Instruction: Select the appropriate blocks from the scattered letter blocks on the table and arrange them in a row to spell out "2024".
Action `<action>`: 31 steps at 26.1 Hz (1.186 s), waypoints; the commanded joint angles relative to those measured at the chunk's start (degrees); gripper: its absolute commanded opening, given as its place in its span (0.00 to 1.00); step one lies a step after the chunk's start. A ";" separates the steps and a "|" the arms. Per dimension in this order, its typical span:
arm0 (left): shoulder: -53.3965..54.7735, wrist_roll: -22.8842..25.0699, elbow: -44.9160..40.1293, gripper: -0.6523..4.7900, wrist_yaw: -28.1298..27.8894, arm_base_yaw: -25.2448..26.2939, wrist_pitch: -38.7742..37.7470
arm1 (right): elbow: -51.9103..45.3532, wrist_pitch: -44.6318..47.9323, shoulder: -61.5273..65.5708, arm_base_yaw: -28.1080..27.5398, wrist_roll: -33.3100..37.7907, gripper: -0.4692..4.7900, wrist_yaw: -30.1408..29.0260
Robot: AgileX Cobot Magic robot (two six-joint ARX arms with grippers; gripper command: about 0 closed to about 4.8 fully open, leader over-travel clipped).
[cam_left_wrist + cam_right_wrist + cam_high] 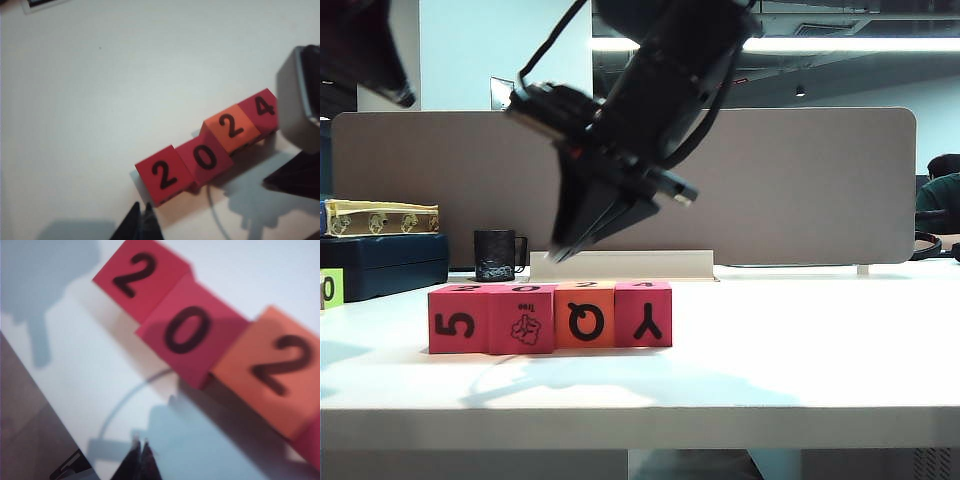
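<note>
blocks: three pink-red, one orange, black digits | tabletop: white | mug: black | both tools: black

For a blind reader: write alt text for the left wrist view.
Four foam blocks sit in a touching row on the white table, tops reading 2024: three red, the third orange. The shut left gripper hangs near the first block, holding nothing.

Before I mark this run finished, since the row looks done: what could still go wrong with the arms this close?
1. The right gripper, shut and empty, hangs just above the blocks; a low pull-away could clip the top faces and break the row.
2. In the left wrist view the "0" block sits slightly out of line with the others, so a light nudge might open a gap.
3. The left gripper, also shut, hangs near the first "2" block and could brush it.
</note>
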 commanded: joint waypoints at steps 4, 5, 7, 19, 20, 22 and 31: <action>-4.31 -2.05 -1.44 0.11 -0.15 -0.07 2.69 | 0.20 5.70 3.08 1.86 0.79 0.09 0.07; -4.70 -2.05 -1.44 0.11 -0.17 -0.07 2.62 | 0.20 6.32 3.52 1.86 1.27 0.09 0.02; -5.07 -2.05 -1.44 0.11 -0.33 -0.07 2.54 | 0.20 7.32 4.44 1.95 2.16 0.09 0.02; -5.51 -2.38 -1.44 0.11 -0.11 -0.07 2.67 | 0.44 13.86 7.37 2.54 2.56 0.09 2.23; -5.53 -2.73 -1.44 0.11 -0.11 -0.07 2.69 | 0.52 13.94 7.63 2.51 2.71 0.09 2.21; -5.68 -2.73 -1.42 0.11 -0.11 -0.07 2.69 | 0.52 14.43 7.96 2.51 3.06 0.09 2.38; -5.70 -2.71 -1.42 0.11 -0.11 -0.07 2.73 | 0.55 17.53 8.44 2.29 3.13 0.09 3.54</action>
